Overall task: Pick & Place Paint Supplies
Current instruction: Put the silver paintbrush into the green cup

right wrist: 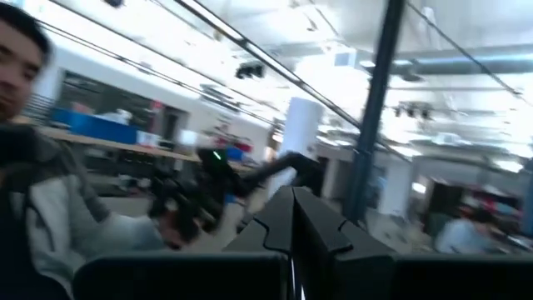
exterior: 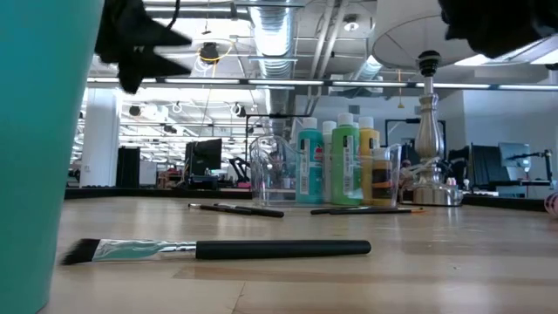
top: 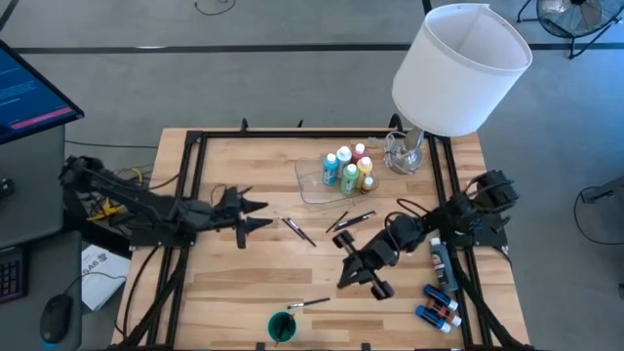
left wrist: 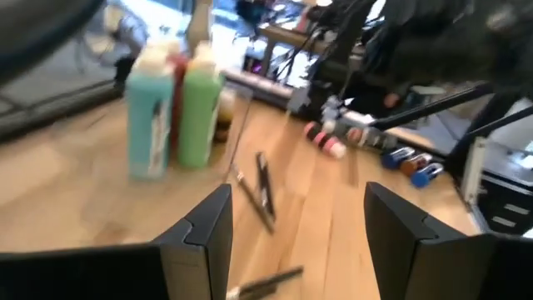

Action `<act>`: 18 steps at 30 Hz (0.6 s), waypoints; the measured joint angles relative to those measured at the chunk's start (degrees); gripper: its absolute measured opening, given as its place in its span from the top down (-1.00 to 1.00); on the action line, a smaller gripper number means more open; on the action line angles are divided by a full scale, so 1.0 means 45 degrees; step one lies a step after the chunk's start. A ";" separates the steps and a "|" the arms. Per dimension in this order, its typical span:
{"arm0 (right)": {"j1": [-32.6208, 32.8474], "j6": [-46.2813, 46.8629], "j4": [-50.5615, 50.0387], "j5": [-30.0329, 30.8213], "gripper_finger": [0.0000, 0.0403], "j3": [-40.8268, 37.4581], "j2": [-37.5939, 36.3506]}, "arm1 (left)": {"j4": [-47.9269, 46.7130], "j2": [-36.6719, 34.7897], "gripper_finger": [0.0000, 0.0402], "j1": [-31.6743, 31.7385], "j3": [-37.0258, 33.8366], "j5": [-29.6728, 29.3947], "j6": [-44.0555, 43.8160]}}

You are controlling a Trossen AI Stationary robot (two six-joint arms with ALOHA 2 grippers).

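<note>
My left gripper (top: 255,215) hangs spread and empty, brushes (top: 297,230) just ahead of it, while my right gripper (top: 359,280) is pressed together.

Six white-capped paint bottles (top: 349,170) stand in the clear tray (top: 310,184) toward the tabletop's far edge. Five dark-handled brushes (top: 298,230) lie loose mid-table and near the front edge. One teal cup (top: 282,327). One lamp (top: 458,70)

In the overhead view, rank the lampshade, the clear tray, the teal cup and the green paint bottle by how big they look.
1. Lampshade, though it sits nearer the camera.
2. Clear tray.
3. Teal cup.
4. Green paint bottle.
</note>
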 joint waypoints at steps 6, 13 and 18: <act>-0.0201 0.0676 -0.0042 -0.0862 1.00 0.1465 0.0205 | 0.0069 0.0000 0.19 -0.0639 -0.0968 -0.2441 -0.1390; 0.0079 -0.0369 -0.1229 0.1276 1.00 0.3312 0.0277 | 0.0589 0.0001 0.19 -0.0809 -0.1018 -0.3645 -0.1380; 0.0896 -0.1293 -0.0151 0.2690 1.00 0.3914 0.1425 | 0.0715 0.0709 0.19 -0.1879 -0.1020 -0.4233 -0.2360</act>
